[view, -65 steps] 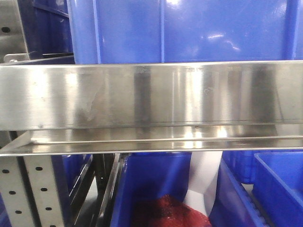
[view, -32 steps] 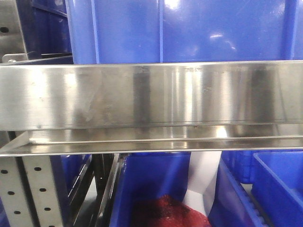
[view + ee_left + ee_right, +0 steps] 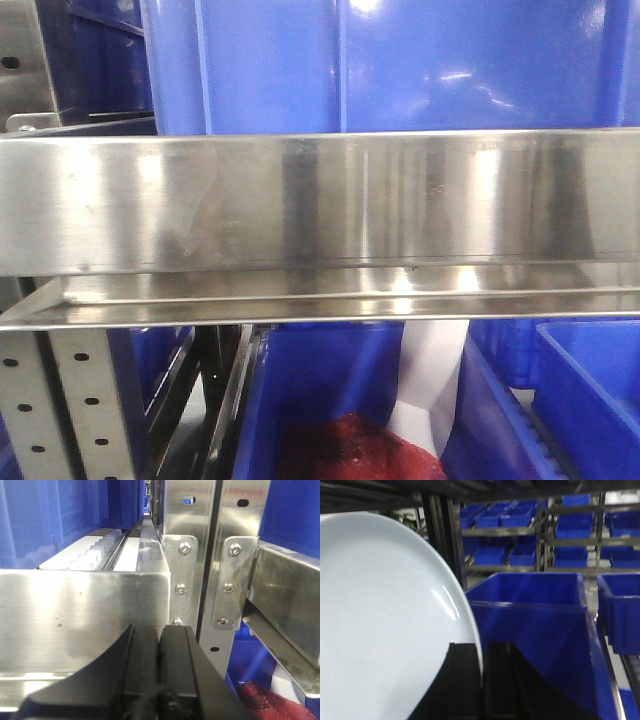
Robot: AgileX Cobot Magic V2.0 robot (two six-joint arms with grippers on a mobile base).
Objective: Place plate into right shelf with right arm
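My right gripper (image 3: 481, 647) is shut on the rim of the white plate (image 3: 380, 620), which stands on edge and fills the left half of the right wrist view. A blue bin (image 3: 535, 625) lies right behind it. The right shelf shows in the front view as a wide shiny steel edge (image 3: 320, 200) with blue bins above and below. A white strip (image 3: 435, 370) below that edge is not the plate. My left gripper (image 3: 159, 630) is shut and empty, close to a steel shelf front (image 3: 75, 610).
A large blue bin (image 3: 400, 60) sits on the shelf above the edge. A red bundle (image 3: 350, 445) lies in the lower bin. Perforated steel uprights (image 3: 192, 555) stand beside my left gripper. More racks with blue bins (image 3: 570, 535) stand far behind.
The white strip below the shelf edge stayed where it was, and the reflections on the steel changed. My right gripper moved.
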